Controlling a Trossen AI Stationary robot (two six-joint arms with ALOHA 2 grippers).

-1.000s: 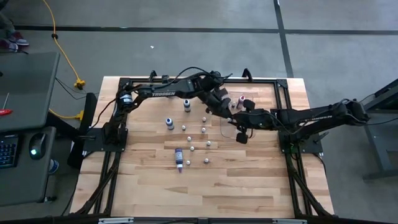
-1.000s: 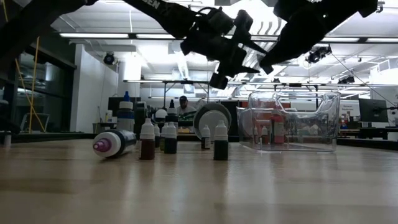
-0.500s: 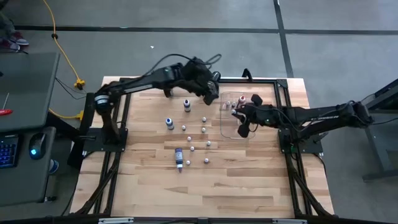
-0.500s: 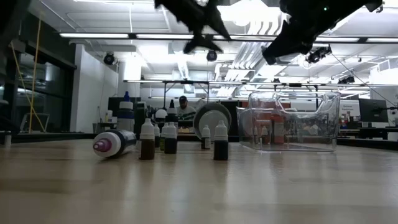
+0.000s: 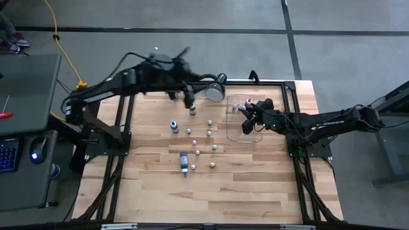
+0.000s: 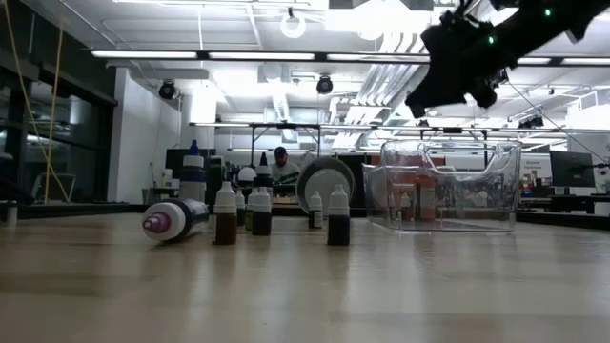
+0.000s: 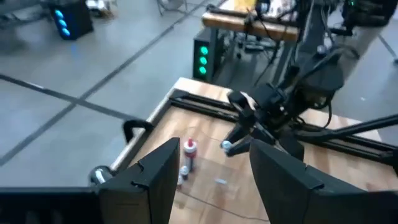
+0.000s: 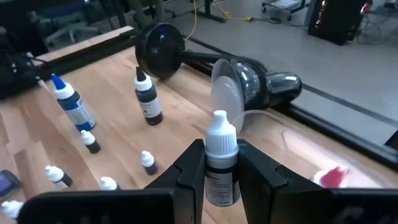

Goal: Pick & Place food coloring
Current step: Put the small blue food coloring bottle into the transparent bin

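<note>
While your right gripper (image 8: 219, 180) hangs over the clear tray (image 5: 238, 128) pinching a white-capped food coloring bottle (image 8: 220, 167), the left gripper (image 7: 211, 180) moves, raised high near the middle of the table's far edge, fingers parted and empty. You have the other small bottles (image 5: 197, 137) scattered across the bare wooden tabletop (image 5: 243, 185), one lying on its side (image 6: 174, 219). Behind the table, ceiling strip lights, grey floor and a seated person (image 6: 280, 162) fill the workshop.

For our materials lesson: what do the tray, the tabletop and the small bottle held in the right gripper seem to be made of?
Tray: clear, glossy plastic, probably; things behind it show through.
Tabletop: pale wood, matte; jointed planks and grain show.
Bottle in the right gripper: likely plastic, with a smooth white cap and a printed label.
</note>
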